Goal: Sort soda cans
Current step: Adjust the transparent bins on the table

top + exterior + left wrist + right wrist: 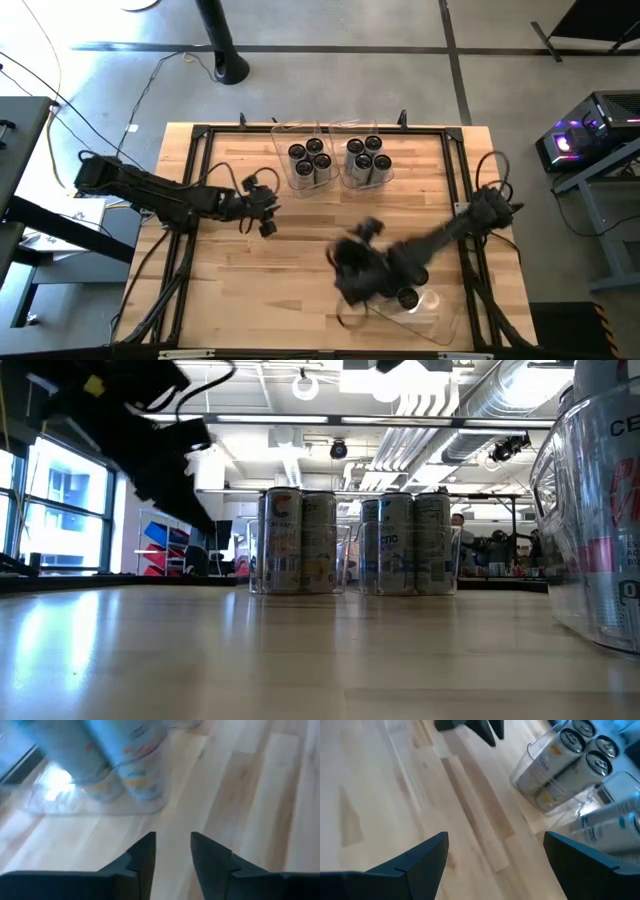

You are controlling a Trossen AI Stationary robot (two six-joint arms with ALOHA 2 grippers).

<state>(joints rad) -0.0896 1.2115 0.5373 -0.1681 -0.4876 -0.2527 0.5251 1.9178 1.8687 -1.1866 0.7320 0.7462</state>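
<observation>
The soda cans stood in clear plastic bins on the wooden table (250, 290). Toward twelve o'clock, two bins sat side by side: the left bin (282, 145) held four upright cans (310, 160), the right bin (392, 150) another four (367, 158). A third bin (445, 318) lay near five o'clock, with at least one can (408, 298) showing in it — the rest was hidden under the right arm.

The left gripper (266, 216) hung above bare wood at about nine o'clock from the table's centre, just short of the left bin. Its fingers (145, 855) stood a narrow gap apart with nothing between them.

The right gripper (350, 262) hovered near six o'clock, beside the third bin, its fingers (425, 860) spread wide and empty over bare planks.

In the low view the two far bins stood apart from each other, cans upright — the third bin (600, 540) loomed close at three o'clock.
</observation>
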